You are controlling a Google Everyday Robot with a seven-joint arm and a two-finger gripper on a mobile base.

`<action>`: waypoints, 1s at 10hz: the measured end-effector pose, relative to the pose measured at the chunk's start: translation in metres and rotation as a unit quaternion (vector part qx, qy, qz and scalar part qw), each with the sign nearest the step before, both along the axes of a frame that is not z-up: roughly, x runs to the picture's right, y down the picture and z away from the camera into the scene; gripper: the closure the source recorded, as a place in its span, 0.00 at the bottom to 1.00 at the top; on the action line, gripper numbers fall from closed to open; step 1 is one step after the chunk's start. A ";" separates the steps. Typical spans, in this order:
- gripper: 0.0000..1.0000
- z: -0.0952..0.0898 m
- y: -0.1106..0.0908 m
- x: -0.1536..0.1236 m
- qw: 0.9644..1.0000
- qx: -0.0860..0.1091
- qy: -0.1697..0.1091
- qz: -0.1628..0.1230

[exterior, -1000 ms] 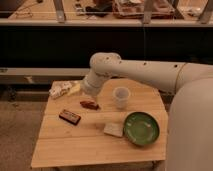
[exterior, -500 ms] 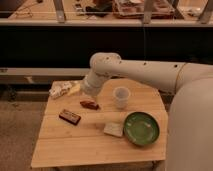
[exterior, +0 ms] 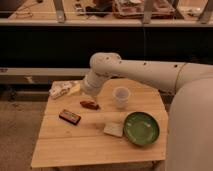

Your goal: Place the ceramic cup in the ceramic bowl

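Observation:
The white ceramic cup stands upright near the back middle of the wooden table. The green ceramic bowl sits in front of it and to its right, near the table's right edge, with nothing inside. My white arm reaches in from the right and bends down to the gripper, which hangs well above the table's back left part. It is to the left of the cup and apart from it.
A small brown item lies under the gripper. A dark bar lies at the left. A flat pale block lies beside the bowl's left. A crumpled white packet sits at the back left corner. A dark shelf runs behind the table.

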State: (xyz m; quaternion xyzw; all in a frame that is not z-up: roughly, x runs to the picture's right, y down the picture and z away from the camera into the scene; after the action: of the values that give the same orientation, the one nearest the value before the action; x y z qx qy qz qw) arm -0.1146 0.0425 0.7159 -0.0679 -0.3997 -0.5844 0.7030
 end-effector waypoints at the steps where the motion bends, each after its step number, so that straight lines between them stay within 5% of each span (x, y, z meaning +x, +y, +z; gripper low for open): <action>1: 0.20 0.000 0.000 0.000 1.000 0.000 0.000 0.000; 5: 0.20 0.001 -0.001 0.002 1.000 0.002 0.003 -0.002; 7: 0.20 0.021 -0.020 0.037 0.998 0.026 0.044 -0.021; 10: 0.20 0.042 -0.057 0.095 0.991 0.059 0.109 -0.049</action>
State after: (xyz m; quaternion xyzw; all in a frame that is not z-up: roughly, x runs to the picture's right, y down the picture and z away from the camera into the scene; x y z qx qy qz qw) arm -0.0194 -0.0142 0.7583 -0.1088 -0.2818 -0.6295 0.7159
